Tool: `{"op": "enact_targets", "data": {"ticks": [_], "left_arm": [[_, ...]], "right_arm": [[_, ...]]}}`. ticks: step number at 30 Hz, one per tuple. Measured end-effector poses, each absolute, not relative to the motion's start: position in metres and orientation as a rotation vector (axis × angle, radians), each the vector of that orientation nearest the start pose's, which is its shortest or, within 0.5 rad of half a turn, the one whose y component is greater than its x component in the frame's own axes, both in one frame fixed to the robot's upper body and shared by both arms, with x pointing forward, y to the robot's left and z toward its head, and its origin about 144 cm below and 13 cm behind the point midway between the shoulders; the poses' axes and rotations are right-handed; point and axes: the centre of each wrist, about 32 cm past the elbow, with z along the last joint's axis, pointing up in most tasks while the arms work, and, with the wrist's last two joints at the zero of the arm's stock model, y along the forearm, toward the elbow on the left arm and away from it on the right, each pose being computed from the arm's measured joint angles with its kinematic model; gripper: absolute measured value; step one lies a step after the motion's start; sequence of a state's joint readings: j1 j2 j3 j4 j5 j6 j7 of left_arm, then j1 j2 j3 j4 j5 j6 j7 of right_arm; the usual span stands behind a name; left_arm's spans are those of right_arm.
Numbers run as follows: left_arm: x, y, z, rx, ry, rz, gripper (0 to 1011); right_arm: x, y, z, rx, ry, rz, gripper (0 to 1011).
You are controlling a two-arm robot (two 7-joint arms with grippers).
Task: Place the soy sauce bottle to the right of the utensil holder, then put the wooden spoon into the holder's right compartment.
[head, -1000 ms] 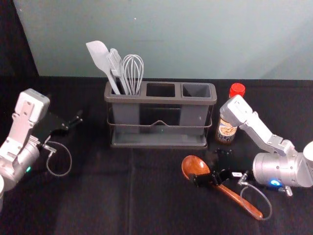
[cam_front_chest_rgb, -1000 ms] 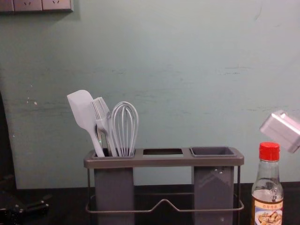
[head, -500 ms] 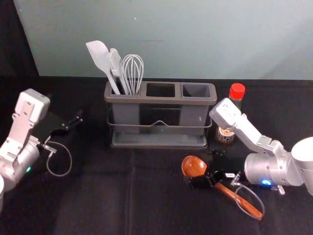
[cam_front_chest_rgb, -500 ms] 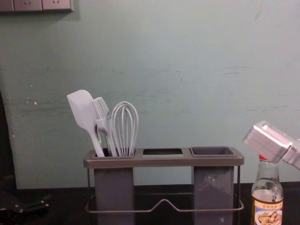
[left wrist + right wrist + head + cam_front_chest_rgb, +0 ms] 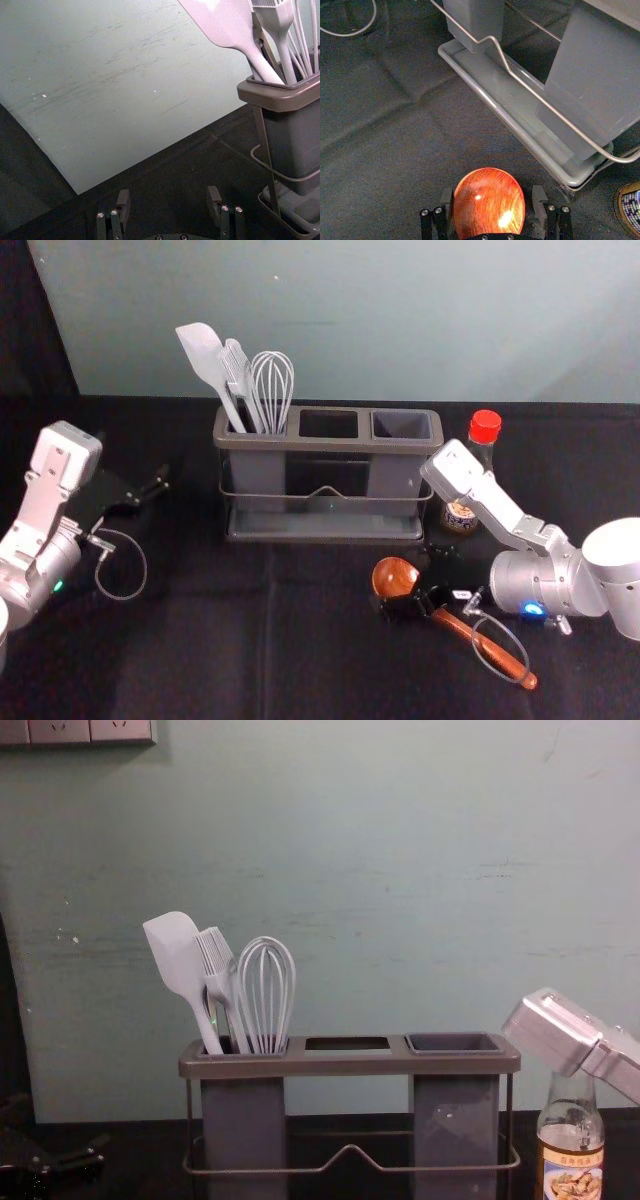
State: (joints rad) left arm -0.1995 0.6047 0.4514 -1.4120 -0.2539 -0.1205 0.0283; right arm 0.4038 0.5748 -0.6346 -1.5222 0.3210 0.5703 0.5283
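My right tool is down at the bowl of my wooden spoon, which lies on the table in front of the utensil holder. In the right wrist view its 2 fingers stand apart, 1 on each side of the bowl; I cannot tell whether either touches the wood. Part of the spoon's neck is hidden by the black tool in the head view, and a cable loop crosses the handle.

The soy sauce bottle stands upright to the right of the holder. My right arm hides much of its middle in the head view; in the chest view the arm covers the cap, and the bottle's bottom is cut off. The right wrist view catches just a slice of it.

My left tool is over the table's left side, its 2 fingers apart with nothing between them. It is dark on dark in the chest view.

I count 1 spoon, 1 bottle and 1 holder with 3 openings. At least 3 utensils lean in the left opening: 1 spatula, 1 brush and 1 whisk. The right compartment has no spoon in it.
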Motion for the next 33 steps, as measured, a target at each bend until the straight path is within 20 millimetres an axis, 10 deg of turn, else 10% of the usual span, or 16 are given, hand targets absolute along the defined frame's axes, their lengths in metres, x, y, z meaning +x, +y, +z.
{"op": "enact_targets", "data": {"ticks": [24, 33], "left_arm": [[0.4886, 0.3097, 1.1397, 0.305, -0.285, 1.248, 1005], [0.4886, 0.3097, 1.1398, 0.304, -0.285, 1.248, 1005]], "right_arm": [[0.5201, -0.237, 1.1965, -0.671, 0.179, -0.635, 1000], [0.52, -0.2371, 1.1967, -0.671, 0.179, -0.635, 838]]}}
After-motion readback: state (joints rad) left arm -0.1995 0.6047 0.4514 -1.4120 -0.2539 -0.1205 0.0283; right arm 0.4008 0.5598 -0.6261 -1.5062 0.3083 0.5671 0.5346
